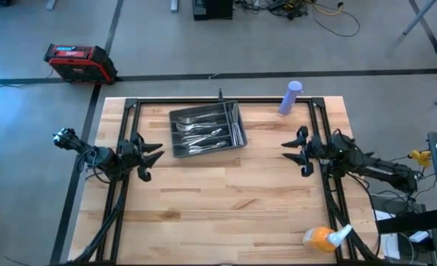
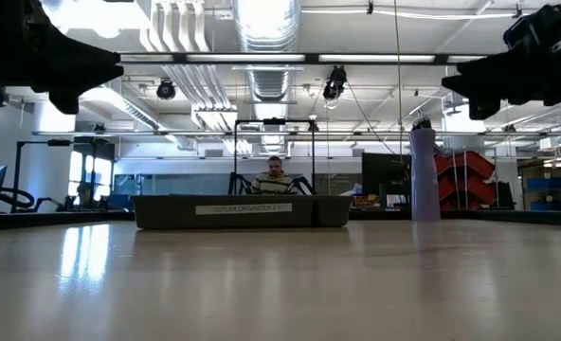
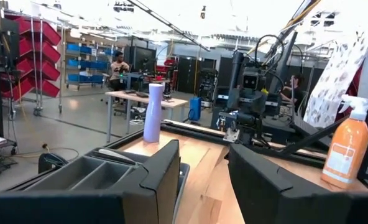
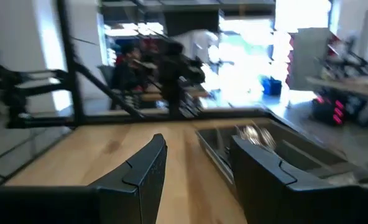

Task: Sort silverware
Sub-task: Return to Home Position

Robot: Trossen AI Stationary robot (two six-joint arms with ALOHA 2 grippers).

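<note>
Plenty of silverware (image 1: 204, 133), all of it down in the dark cutlery organizer (image 2: 241, 210) at the far middle of the tabletop (image 1: 226, 199); spoons and forks lie long-axis left to right, slightly skewed with the organizer; knives (image 1: 238, 134) in its right compartment run near to far; which ends lead, cannot tell; left pincer (image 1: 159, 151) raised, released, empty, near the organizer's near-left corner; right pincer (image 1: 285, 151) released too, off to the organizer's right; silverware between them.
</note>
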